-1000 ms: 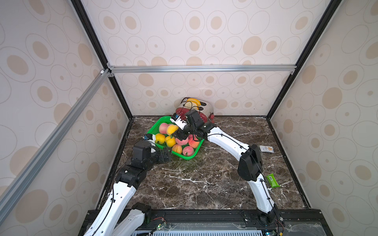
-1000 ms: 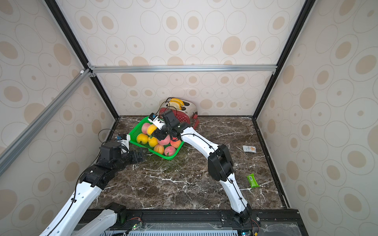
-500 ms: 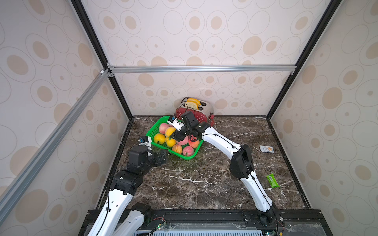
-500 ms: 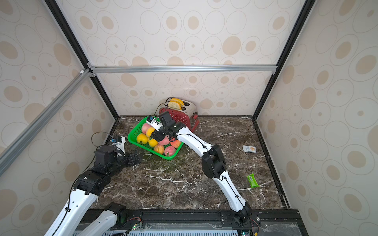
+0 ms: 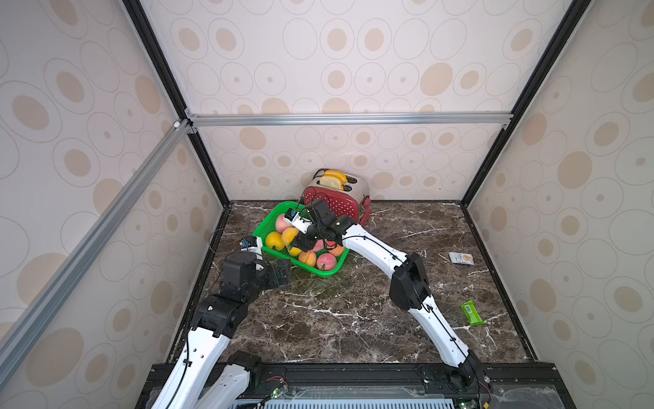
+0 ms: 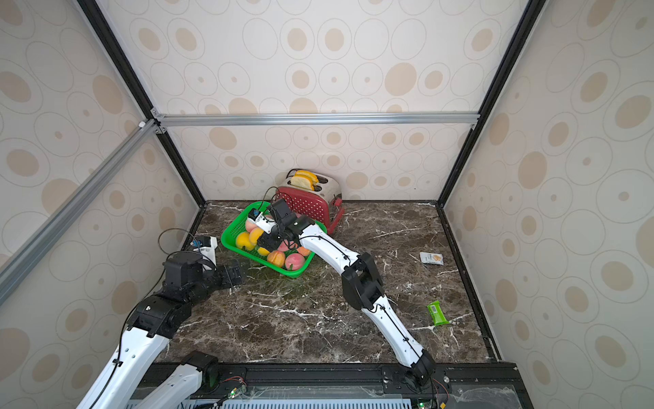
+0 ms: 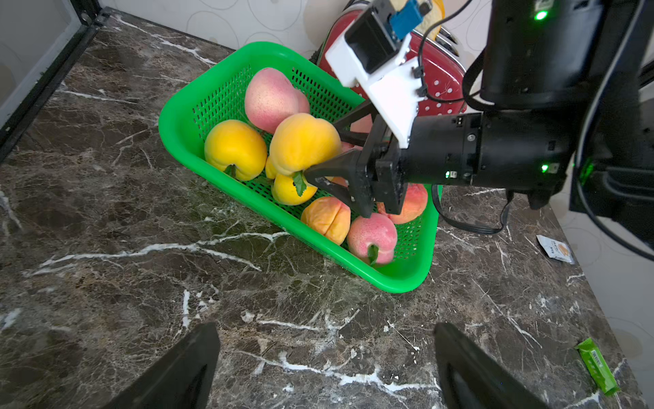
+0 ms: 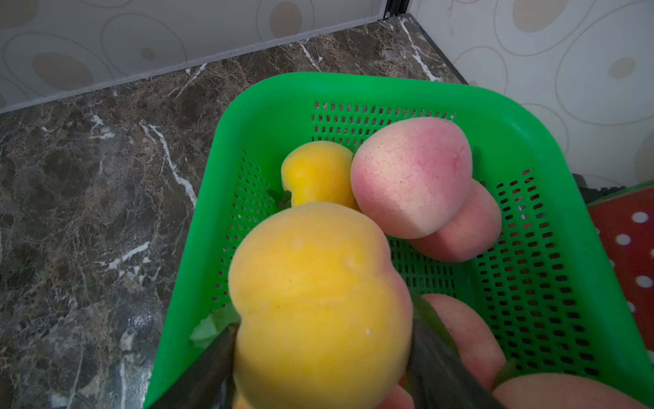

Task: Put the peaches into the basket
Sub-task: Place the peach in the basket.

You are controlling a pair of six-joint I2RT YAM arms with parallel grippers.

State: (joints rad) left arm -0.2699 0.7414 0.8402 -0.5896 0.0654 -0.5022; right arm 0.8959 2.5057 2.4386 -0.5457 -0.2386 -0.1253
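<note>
Between the fingers of the right gripper (image 7: 322, 150) we see a yellow-orange peach (image 8: 311, 301), clasped on both sides and held just above the green mesh basket (image 7: 400, 283). Beyond that gripper's fingertips, a large pink peach (image 7: 269, 95) and a yellow peach (image 7: 235, 148) lie inside the basket. Under the gripper's body an orange peach (image 7: 325, 219) and a leafed pink peach (image 7: 371, 237) rest against the basket's wall. Behind the right gripper a red white-dotted toaster (image 5: 343, 203) stands just beside the basket, with bread slices (image 5: 332, 179) upright in its slots. We find the left gripper (image 7: 325, 329) high over the bare marble tabletop (image 7: 141, 283), its fingers spread wide and empty. The basket sits just ahead of it.
</note>
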